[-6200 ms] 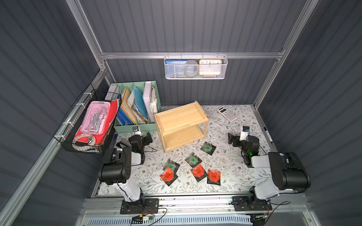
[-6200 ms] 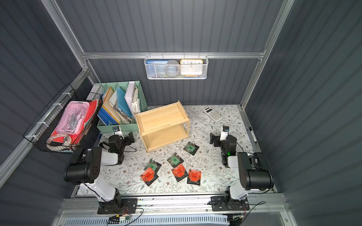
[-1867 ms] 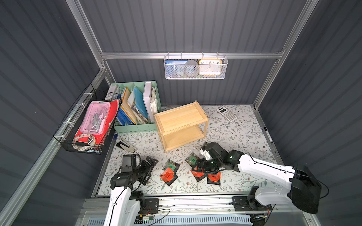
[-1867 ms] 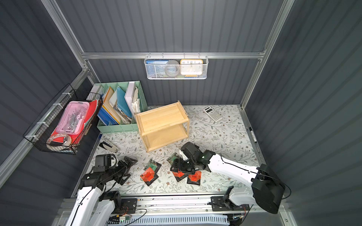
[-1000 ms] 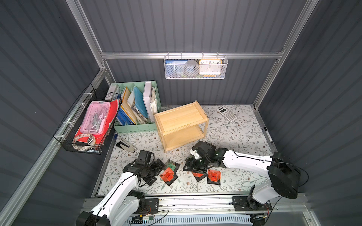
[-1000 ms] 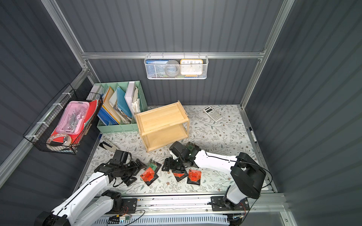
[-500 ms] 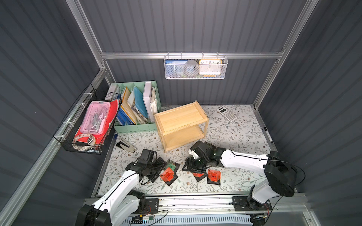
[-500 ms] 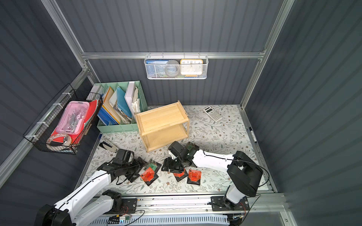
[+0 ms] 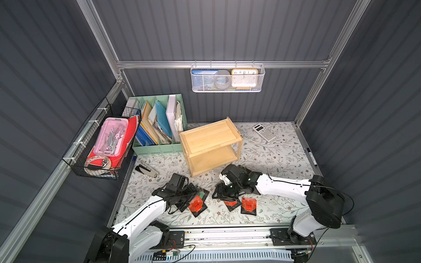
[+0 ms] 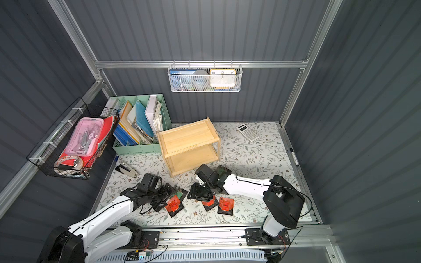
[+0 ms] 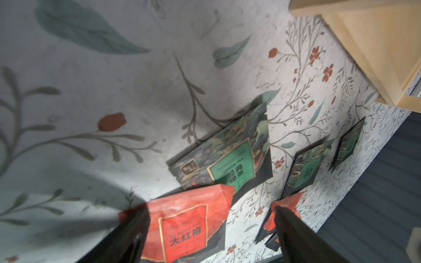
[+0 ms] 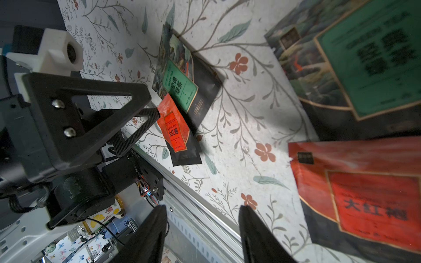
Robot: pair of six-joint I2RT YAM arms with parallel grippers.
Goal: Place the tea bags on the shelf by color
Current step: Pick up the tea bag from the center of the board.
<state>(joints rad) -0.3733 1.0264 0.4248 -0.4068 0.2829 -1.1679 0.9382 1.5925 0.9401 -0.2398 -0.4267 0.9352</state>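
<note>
The light wood shelf (image 9: 210, 145) stands at the mat's middle rear, both tiers bare. My left gripper (image 11: 210, 218) is open low over an orange-red tea bag (image 11: 184, 227), one finger on each side of it. A green tea bag (image 11: 227, 159) lies partly under that bag, and two more green ones (image 11: 307, 166) lie beyond. My right gripper (image 12: 202, 211) is open with nothing between its fingers, beside a green bag (image 12: 364, 63) and an orange-red bag (image 12: 364, 200). In both top views a third orange-red bag (image 9: 248, 204) lies to the right, and the right gripper (image 10: 201, 192) covers the middle green bag.
A mint-green file organizer (image 9: 159, 127) stands left of the shelf and a stapler (image 9: 147, 169) lies in front of it. A calculator (image 9: 264, 133) lies at the back right, a pen (image 9: 311, 156) along the right edge. The aluminium rail (image 9: 227, 232) borders the front.
The left gripper has crept right onto the orange-red bag. The right gripper has settled lower over the middle bags and its jaws have narrowed somewhat.
</note>
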